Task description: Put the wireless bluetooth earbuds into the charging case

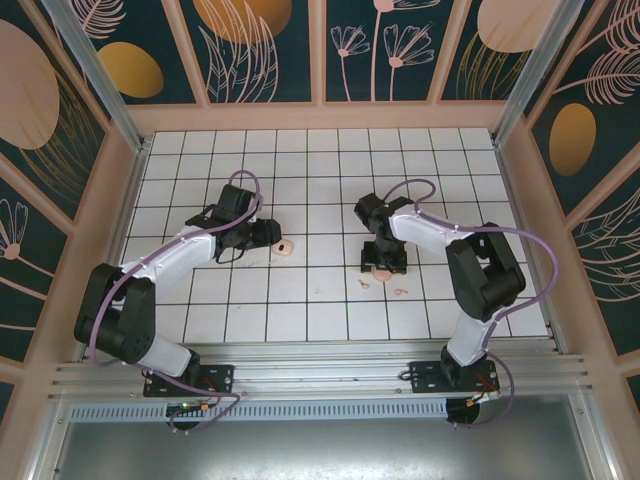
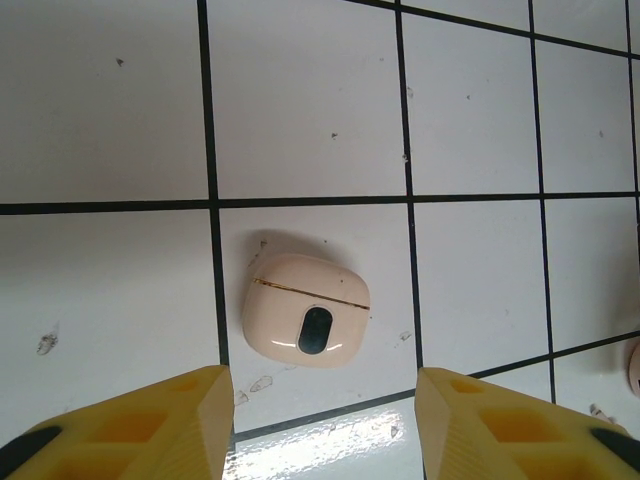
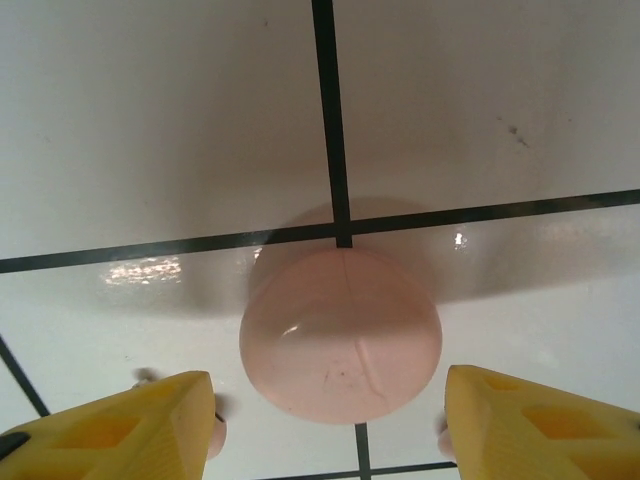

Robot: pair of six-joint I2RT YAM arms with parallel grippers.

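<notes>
The charging case (image 2: 307, 322) is a small rounded pale pink shell lying closed on a white tile, with a gold seam and a dark oval on its face. My left gripper (image 2: 322, 378) is open just short of it, and the case (image 1: 287, 247) sits beyond its yellow fingers (image 2: 140, 425). My right gripper (image 3: 328, 375) is open over a smooth pink dome (image 3: 340, 335), which lies between its fingers untouched. One tiny pink earbud (image 1: 365, 283) lies left of the dome and another earbud (image 1: 401, 290) to its right. Both are half hidden behind the right fingers (image 3: 520, 420).
The white tiled floor (image 1: 300, 180) has black grout lines and is ringed by a wooden rim and patterned walls (image 1: 265, 50). A pale pink sliver (image 2: 634, 365) shows at the right edge of the left wrist view. Small scuff marks dot the tiles.
</notes>
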